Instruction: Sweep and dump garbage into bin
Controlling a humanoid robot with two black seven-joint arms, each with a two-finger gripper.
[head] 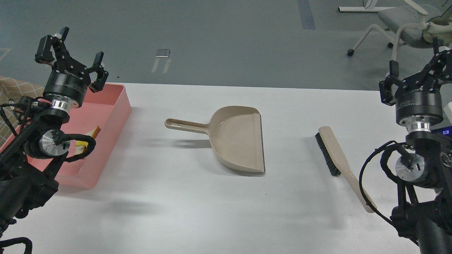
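Note:
The pink bin (109, 116) stands at the table's left edge. Inside it, partly hidden by my left arm, lie the bread slice (94, 132) and the yellow sponge chunk (82, 144). The beige dustpan (236, 139) lies empty at the table's middle, handle pointing left. The beige brush (337, 158) with black bristles lies to its right. My left gripper (69, 53) is open and empty, raised above the bin's far end. My right gripper (416, 70) is open and empty, raised at the table's right edge.
The white table (183, 204) reaches from the bin to the right arm. A grey office chair (406, 21) stands on the floor at the back right. A chequered cloth (14, 91) shows at the far left behind the bin.

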